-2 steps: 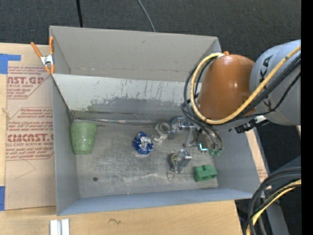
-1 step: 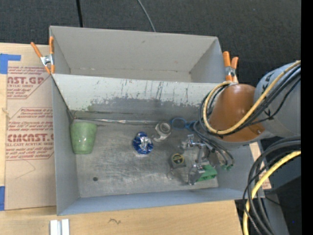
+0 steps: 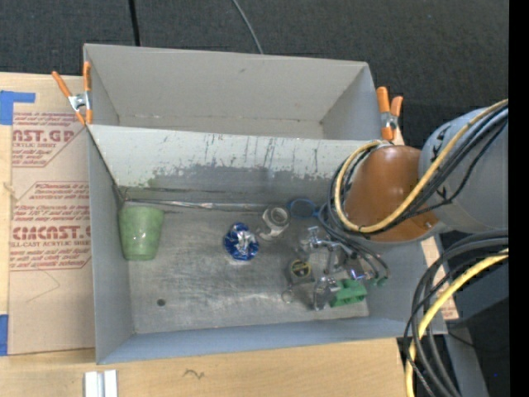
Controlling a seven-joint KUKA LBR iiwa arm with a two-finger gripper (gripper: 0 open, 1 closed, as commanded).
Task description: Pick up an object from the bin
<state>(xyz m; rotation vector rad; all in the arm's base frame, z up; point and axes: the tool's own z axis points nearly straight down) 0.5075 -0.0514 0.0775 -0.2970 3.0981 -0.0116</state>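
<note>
We're reaching in from the right, gripper point(image 3: 319, 284) hanging low at the bin's point(image 3: 207, 300) right end. How wide it's open, we're unable to tell.

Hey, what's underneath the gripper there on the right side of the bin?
Beside the gripper, a small dark and yellow thing peeks out toward the bin's middle, and something green shows on the other side. Whatever lies straight below is hidden by the gripper and its cables.

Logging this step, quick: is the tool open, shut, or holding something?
State of the tool: cannot be told. It is low in the right part of the bin.
</note>
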